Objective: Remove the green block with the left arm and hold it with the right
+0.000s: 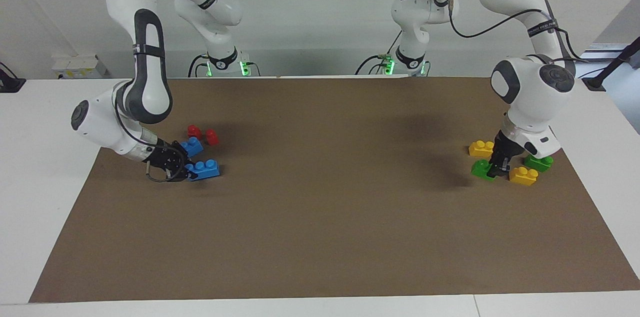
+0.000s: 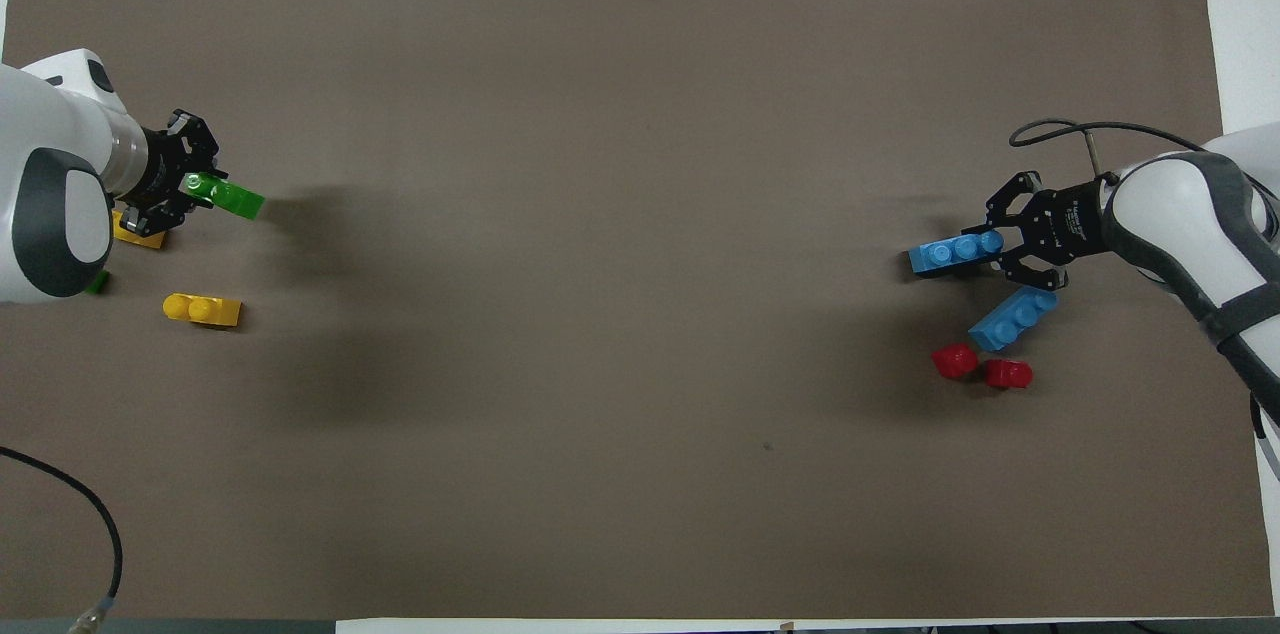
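Observation:
My left gripper (image 1: 494, 171) is a little above the mat at the left arm's end of the table, shut on one end of a bright green block (image 1: 481, 169); in the overhead view the left gripper (image 2: 193, 186) holds the green block (image 2: 232, 200) sticking out from its fingers. The block is clear of the mat. A second green block (image 1: 539, 162) lies beside it, mostly hidden under the arm in the overhead view (image 2: 97, 283). My right gripper (image 1: 181, 169) (image 2: 1000, 247) is low at the right arm's end, shut on a long blue brick (image 1: 204, 169) (image 2: 952, 254).
Two yellow blocks (image 1: 481, 148) (image 1: 523, 176) lie close around the left gripper. A second blue brick (image 1: 192, 146) and two red blocks (image 1: 194, 131) (image 1: 212, 137) lie near the right gripper, nearer to the robots. A brown mat (image 1: 325, 207) covers the table.

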Robot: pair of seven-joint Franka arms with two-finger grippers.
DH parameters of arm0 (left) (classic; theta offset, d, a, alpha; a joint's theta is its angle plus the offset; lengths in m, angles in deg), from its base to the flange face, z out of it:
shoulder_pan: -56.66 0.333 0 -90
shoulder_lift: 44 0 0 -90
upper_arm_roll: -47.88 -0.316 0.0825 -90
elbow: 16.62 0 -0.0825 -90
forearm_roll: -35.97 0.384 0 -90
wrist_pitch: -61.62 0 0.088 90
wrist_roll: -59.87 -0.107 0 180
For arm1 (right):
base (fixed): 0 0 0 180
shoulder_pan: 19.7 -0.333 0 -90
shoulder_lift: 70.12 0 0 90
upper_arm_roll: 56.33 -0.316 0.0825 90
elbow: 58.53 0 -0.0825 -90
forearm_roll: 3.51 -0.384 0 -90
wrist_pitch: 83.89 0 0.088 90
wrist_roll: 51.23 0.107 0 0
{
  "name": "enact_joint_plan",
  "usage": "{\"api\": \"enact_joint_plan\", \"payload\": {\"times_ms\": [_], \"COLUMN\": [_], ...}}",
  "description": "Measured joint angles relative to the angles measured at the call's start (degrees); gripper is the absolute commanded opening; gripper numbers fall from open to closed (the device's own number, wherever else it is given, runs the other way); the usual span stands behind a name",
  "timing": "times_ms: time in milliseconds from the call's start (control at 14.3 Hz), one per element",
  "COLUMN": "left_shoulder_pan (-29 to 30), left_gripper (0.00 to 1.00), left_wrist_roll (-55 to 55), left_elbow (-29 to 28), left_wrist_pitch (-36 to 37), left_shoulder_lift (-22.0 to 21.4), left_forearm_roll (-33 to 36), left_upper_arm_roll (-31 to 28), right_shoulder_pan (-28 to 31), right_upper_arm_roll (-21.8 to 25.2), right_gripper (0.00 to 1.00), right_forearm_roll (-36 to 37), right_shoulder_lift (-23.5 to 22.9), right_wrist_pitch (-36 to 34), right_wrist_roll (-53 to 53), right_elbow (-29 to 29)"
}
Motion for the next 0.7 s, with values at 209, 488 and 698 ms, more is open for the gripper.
{"api": "enact_joint_plan", "payload": {"times_ms": [209,488,698], "left_shoulder_pan": [0.14,0.74,0.76], "left_gripper": [0.0,1.0,1.0], "left_wrist_roll": [-0.15,-2.42,-4.23], "left_elbow": [0.27,0.08,0.01], "left_wrist_pitch": [-2.25,-3.91,-4.72], "left_shoulder_lift": [2.51,2.87,2.88], "left_forearm_roll": [0.01,0.02,0.04], "left_upper_arm_roll": [0.0,-0.04,-0.04], "right_shoulder_pan": [-0.01,-0.14,-0.81], "right_upper_arm_roll": [-0.08,-0.23,-0.48], "right_gripper": [0.9,1.0,1.0], "right_forearm_roll": [0.0,0.07,6.08], "right_shoulder_lift": [0.01,0.61,2.84], "right_wrist_pitch": [0.0,-0.18,-3.19], "right_wrist_roll": [0.0,-0.01,-2.33], "right_elbow": [-0.04,-0.78,-3.6]}}
